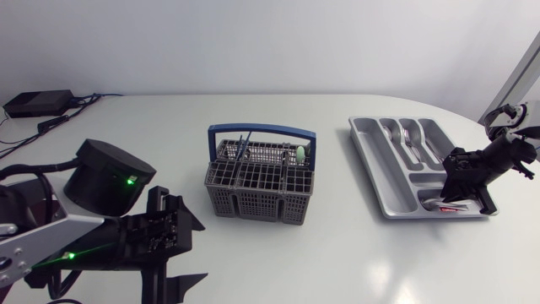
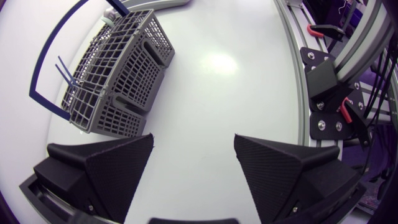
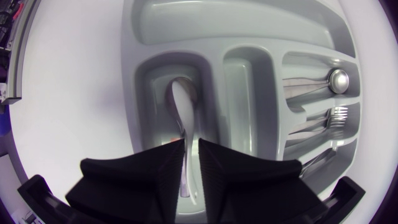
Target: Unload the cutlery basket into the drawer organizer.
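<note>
Spoon [image 3: 181,99] clenched in right tool [image 3: 191,149] inside drawer organizer [image 3: 249,18]; left tool [image 2: 193,140] released, empty

Worktop [image 1: 169,127]: plain white, as I see it from here. Cutlery basket [image 1: 260,187]: mid-grey, open grid pattern on every wall, with a dark blue handle [image 1: 261,130]. Two thin blue sticks [image 2: 67,71] and one pale green piece [image 1: 299,154] stand out of it. Drawer organizer [image 1: 371,169]: light grey, unpatterned. Spoon [image 3: 181,99]: white. My left tool [image 2: 193,140] and right tool [image 3: 192,146]: matte black. A green light [image 1: 129,179] glows on the left arm's black joint.
</note>
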Controlling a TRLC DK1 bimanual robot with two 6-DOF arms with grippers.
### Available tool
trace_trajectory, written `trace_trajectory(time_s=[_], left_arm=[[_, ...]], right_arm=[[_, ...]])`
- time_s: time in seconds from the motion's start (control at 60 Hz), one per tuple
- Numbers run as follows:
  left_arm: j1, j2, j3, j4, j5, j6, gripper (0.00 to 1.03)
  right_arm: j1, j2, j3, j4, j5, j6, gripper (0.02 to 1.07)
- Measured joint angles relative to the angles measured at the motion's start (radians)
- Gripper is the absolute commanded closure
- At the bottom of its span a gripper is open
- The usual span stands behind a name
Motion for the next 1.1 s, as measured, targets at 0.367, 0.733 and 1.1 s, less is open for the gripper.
trace_trajectory(time_s=[0.367, 0.733, 1.1], left_arm=[[0.090, -0.023, 0.003, 0.024, 0.000, -0.036, 0.11], [0.204, 0.014, 0.003, 0.170, 0.034, -0.177, 0.19], [0.255, 0.147, 0.003, 0.295, 0.075, -0.264, 0.87]], right_arm=[[0.027, -0.188, -0.032, -0.035, -0.159, 0.060, 0.06], [0.306, -0.441, -0.123, -0.055, -0.398, 0.404, 0.22], [0.550, -0.331, -0.106, 0.181, -0.458, 0.822, 0.96]])
